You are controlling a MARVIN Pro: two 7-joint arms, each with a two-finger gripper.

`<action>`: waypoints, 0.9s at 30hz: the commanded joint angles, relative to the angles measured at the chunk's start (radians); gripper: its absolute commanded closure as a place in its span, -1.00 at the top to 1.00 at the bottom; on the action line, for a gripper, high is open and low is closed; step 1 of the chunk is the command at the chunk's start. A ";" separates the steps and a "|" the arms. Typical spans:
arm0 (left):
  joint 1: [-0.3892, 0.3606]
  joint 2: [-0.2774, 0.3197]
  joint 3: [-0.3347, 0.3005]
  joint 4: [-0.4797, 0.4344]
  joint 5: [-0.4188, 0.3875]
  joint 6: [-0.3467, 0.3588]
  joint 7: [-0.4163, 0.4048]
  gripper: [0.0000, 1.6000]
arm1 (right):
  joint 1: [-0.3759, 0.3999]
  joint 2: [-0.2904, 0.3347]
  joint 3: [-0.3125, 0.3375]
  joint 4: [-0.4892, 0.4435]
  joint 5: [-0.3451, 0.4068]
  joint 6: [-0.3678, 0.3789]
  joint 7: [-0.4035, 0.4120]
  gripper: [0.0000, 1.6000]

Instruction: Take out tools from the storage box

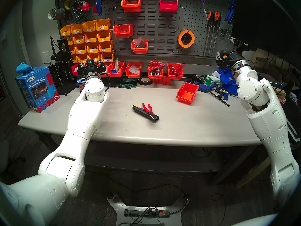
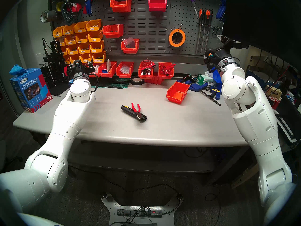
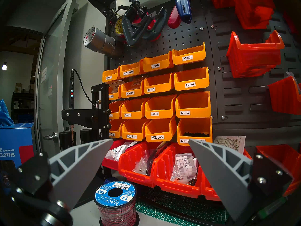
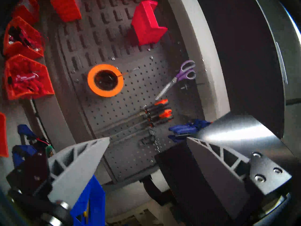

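The black elongated tool with a yellow end (image 1: 138,110) (image 2: 127,109) and the red-handled pliers (image 1: 149,107) (image 2: 136,107) lie together on the grey table's middle, the pliers across the black tool. The orange-red storage box (image 1: 187,93) (image 2: 177,92) sits on the table to their right, its open front towards me, and looks empty. My left gripper (image 1: 91,64) (image 3: 150,139) is open and empty at the back left, facing the yellow bins. My right gripper (image 1: 225,47) (image 4: 148,137) is open and empty, raised at the far right near the pegboard.
A row of orange-red bins (image 1: 133,70) lines the table's back, with a black tape roll (image 1: 145,81) in front. Yellow labelled bins (image 3: 190,80) hang on the pegboard. A blue cloth box (image 1: 37,88) stands left, a wire spool (image 3: 116,202) near my left gripper, blue clamps (image 1: 221,90) right.
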 commanded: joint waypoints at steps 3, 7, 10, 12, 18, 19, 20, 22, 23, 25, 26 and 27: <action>-0.023 0.000 -0.002 -0.013 0.001 -0.004 0.002 1.00 | -0.049 -0.140 0.049 -0.012 -0.178 0.114 -0.150 1.00; -0.024 0.000 -0.001 -0.012 0.001 -0.005 0.003 1.00 | -0.058 -0.191 0.063 -0.002 -0.235 0.148 -0.212 1.00; -0.024 0.000 -0.001 -0.012 0.000 -0.005 0.004 1.00 | -0.057 -0.238 0.069 0.012 -0.274 0.150 -0.268 1.00; -0.024 0.000 -0.001 -0.012 0.000 -0.005 0.004 1.00 | -0.056 -0.257 0.072 0.020 -0.289 0.147 -0.292 1.00; -0.025 0.000 0.000 -0.012 0.000 -0.005 0.005 1.00 | -0.047 -0.310 0.081 0.058 -0.311 0.117 -0.393 1.00; -0.025 0.000 0.000 -0.012 0.000 -0.005 0.005 1.00 | -0.045 -0.314 0.081 0.064 -0.309 0.112 -0.410 1.00; -0.023 0.000 0.002 -0.014 0.004 -0.013 0.010 1.00 | -0.044 -0.312 0.076 0.071 -0.301 0.111 -0.432 1.00; -0.021 0.008 0.007 -0.019 0.000 -0.031 -0.013 1.00 | -0.041 -0.314 0.075 0.078 -0.298 0.105 -0.449 1.00; -0.023 0.012 0.011 -0.019 -0.001 -0.046 -0.027 1.00 | -0.041 -0.315 0.075 0.079 -0.298 0.104 -0.451 1.00; -0.031 0.019 0.013 -0.013 -0.020 -0.063 -0.070 1.00 | -0.040 -0.316 0.075 0.083 -0.297 0.100 -0.458 1.00; -0.037 0.020 0.013 -0.010 -0.029 -0.064 -0.087 1.00 | -0.039 -0.316 0.075 0.084 -0.296 0.099 -0.461 1.00; -0.045 0.023 0.010 -0.013 -0.052 -0.065 -0.122 1.00 | -0.039 -0.316 0.075 0.084 -0.296 0.099 -0.460 1.00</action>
